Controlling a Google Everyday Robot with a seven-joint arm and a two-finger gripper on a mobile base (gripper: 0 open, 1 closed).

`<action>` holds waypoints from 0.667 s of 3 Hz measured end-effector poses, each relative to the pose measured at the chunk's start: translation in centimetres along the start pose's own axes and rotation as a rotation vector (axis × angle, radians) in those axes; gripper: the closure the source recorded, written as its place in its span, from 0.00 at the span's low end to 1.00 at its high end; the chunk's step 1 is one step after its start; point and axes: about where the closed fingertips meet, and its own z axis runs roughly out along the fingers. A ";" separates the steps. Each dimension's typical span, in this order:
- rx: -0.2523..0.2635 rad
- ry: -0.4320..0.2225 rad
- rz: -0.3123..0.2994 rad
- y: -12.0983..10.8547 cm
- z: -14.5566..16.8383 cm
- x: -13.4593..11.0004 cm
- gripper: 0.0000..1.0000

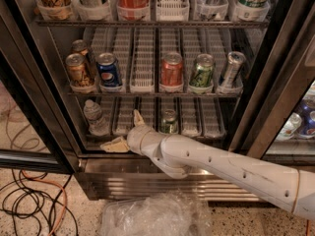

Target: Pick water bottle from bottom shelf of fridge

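The water bottle (94, 117) is small, clear and ribbed, with a pale cap. It stands upright in the leftmost lane of the bottom shelf (189, 119) of the open fridge (44, 77). My gripper (124, 130) reaches in from the lower right on a white arm. It is open, with one finger pointing up and one pointing left. It sits at the shelf's front edge, just right of and below the bottle, not touching it. A green can (169, 121) stands in a middle lane behind my wrist.
The middle rack holds a row of cans (172, 72). The top rack (147, 11) holds more cans and bottles. A stainless louvred base (123, 183) lies below. A clear plastic bag (152, 215) and cables (29, 205) lie on the floor. A second cooler (300, 122) stands at right.
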 end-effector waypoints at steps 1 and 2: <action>-0.016 -0.041 0.018 0.8 1.7 -0.2 0.00; -0.061 -0.156 0.025 2.5 5.8 -2.3 0.00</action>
